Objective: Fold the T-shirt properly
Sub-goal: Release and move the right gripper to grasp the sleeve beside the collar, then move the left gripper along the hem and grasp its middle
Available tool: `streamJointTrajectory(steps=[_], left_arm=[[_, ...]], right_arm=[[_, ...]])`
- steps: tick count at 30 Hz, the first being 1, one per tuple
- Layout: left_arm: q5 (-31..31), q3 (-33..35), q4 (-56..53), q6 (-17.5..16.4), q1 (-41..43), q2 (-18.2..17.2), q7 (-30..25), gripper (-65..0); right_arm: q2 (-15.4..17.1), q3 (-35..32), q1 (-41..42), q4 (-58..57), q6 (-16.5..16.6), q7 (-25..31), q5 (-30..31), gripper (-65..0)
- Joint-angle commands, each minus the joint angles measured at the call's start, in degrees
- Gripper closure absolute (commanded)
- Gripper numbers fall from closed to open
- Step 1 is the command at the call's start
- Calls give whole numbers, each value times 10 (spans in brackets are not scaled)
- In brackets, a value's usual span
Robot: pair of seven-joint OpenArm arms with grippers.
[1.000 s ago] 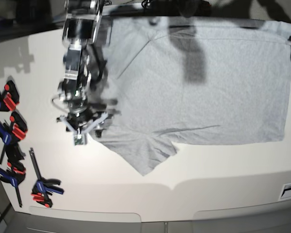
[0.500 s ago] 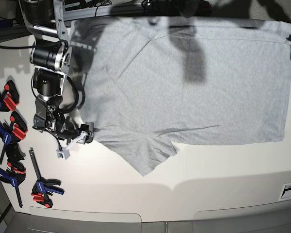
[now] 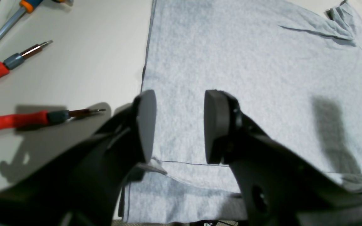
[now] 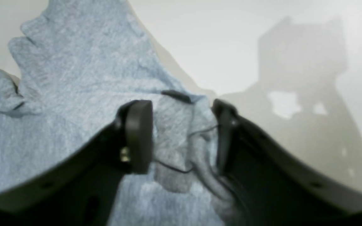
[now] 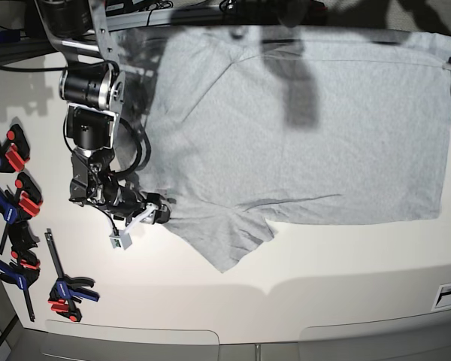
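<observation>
- Grey T-shirt (image 5: 301,128) is lying spread flat over the far half of the white table (image 5: 323,263), one sleeve (image 5: 233,241) pointing toward the near edge.
- Red-and-blue clamps (image 5: 19,203) are lying in a row along the table's edge in the base view, well apart from the shirt; red-handled screwdrivers (image 3: 27,117) are resting beside the shirt's hem in the left wrist view.
- Right gripper (image 4: 181,131) is straddling a bunched fold of shirt edge, jaws partly apart with cloth between them; whether it is pinching cannot be told.
- Left gripper (image 3: 178,125) is hovering spread above the hem, holding nothing.
- Compared with half a second earlier, the right gripper (image 5: 139,216) is sitting nearer the shirt's middle.
</observation>
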Motion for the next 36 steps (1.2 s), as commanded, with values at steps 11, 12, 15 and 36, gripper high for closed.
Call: streamJointTrajectory(steps=[11, 12, 15, 36], left_arm=[[54, 91, -49, 53, -168, -77, -18, -235], [67, 116, -71, 58, -196, -89, -18, -235], [92, 190, -166, 66, -288, -119, -32, -235], [94, 335, -811, 70, -747, -138, -120, -235]], right_arm=[[0, -1, 10, 4, 0, 3, -8, 0], [1, -1, 10, 4, 0, 3, -8, 0], [1, -1, 10, 4, 0, 3, -8, 0], [-20, -1, 9, 4, 0, 8, -10, 0]])
